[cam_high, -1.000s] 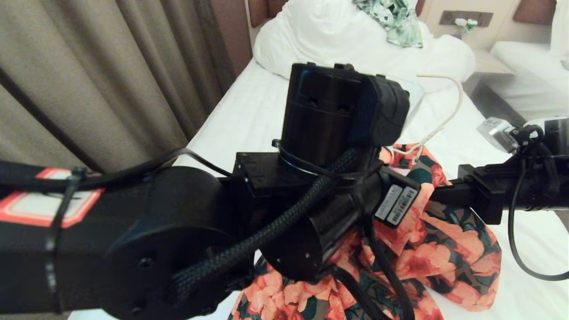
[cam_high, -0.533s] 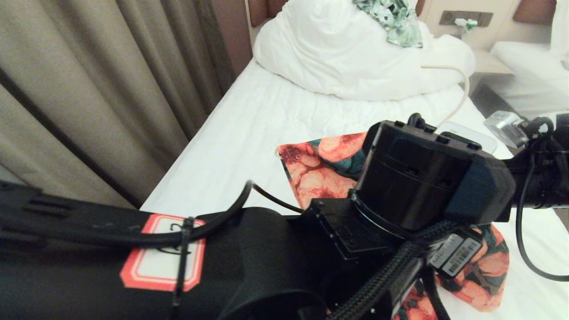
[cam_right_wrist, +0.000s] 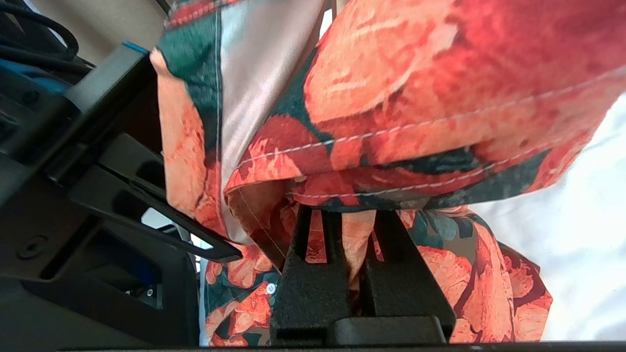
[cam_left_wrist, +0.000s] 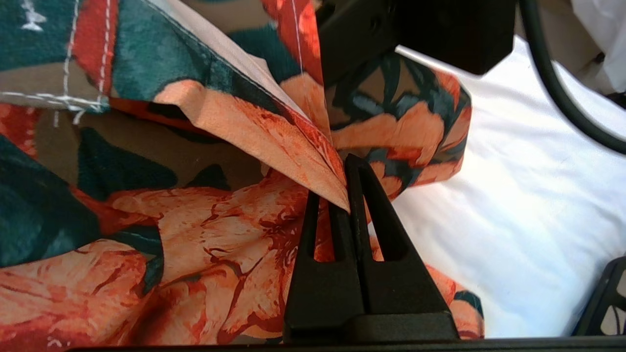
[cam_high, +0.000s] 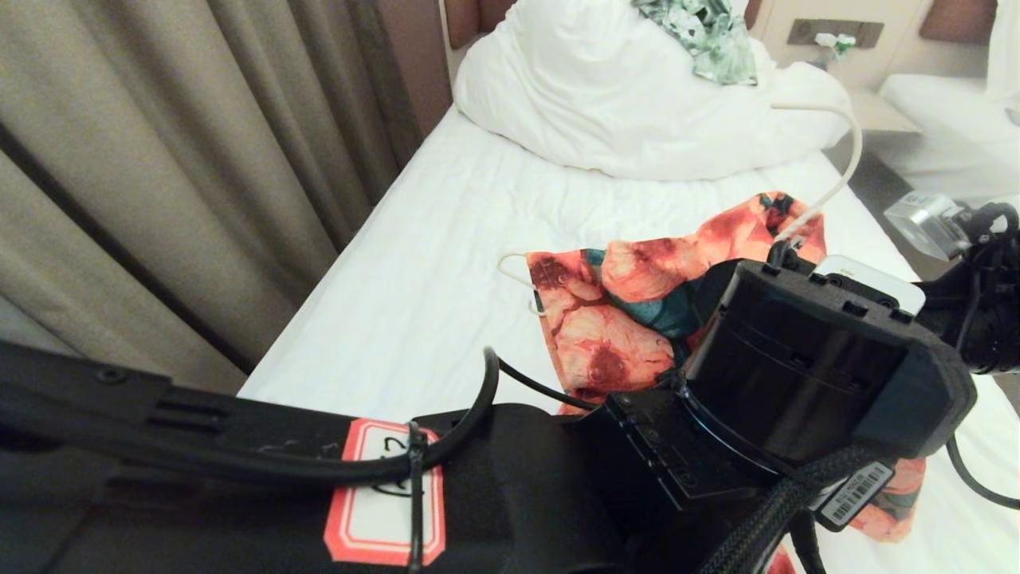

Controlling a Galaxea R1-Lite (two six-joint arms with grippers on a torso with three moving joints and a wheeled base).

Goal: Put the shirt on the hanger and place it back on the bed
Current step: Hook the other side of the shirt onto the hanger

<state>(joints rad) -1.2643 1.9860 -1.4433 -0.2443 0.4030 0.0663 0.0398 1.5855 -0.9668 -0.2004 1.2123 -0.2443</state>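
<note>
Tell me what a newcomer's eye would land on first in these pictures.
The bright flowered shirt stands out, lifted above the white bed with the cream hanger poking from its top. The bulky black left arm fills the head view's foreground, its left gripper shut on a shirt fold; the right gripper pinches the fabric too. A green leafy garment lies on the duvet behind.

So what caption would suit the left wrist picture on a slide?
Left end effector shut on a fold of the orange-flowered, dark green shirt above the white-sheeted bed.
</note>
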